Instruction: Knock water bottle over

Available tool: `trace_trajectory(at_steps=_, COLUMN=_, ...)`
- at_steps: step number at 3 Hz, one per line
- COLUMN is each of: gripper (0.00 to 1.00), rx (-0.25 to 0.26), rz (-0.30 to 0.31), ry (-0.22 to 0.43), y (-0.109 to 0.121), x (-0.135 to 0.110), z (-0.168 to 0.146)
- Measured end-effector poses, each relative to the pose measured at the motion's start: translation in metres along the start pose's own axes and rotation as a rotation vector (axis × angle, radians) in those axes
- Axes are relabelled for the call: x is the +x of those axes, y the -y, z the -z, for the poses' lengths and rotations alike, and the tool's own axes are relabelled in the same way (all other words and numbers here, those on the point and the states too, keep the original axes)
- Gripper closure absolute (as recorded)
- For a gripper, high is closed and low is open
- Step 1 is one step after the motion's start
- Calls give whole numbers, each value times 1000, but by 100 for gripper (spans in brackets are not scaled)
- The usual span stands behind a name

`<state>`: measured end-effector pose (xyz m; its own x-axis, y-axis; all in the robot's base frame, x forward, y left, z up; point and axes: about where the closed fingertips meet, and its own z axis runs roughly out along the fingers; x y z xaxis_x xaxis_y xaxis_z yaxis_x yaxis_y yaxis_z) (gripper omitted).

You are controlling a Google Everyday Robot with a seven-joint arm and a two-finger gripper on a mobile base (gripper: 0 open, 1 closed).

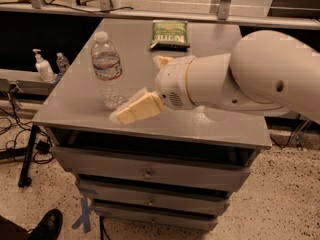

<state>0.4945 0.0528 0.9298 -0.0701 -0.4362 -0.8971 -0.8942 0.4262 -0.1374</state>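
The water bottle [108,70] stands upright on the left part of the grey cabinet top [210,121]. It is clear ribbed plastic with a white cap and a narrow label band near the top. My gripper [131,110] reaches in from the right on a large white arm [260,74]. Its cream-coloured fingers [140,108] are held well above the cabinet top, just right of the bottle, very close to it. I cannot tell if they touch it.
A green snack bag [170,33] lies at the back of the cabinet top. A white pump dispenser [43,68] and a small bottle [62,63] stand on a low shelf to the left. Cables and a stand leg [27,154] are on the floor at left. A shoe [47,225] shows at bottom left.
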Motion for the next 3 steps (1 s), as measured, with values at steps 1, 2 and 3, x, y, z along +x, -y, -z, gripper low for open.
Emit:
trace_trajectory(at_steps=1, gripper=0, rx=-3, rz=-2, ry=52, y=0, x=-5, z=-33)
trace_trajectory(at_steps=2, gripper=0, rx=19, rz=12, ry=87, y=17, x=-6, z=-57)
trace_trajectory(at_steps=3, gripper=0, rx=35, rz=8, ry=125, y=30, x=-11, z=-78)
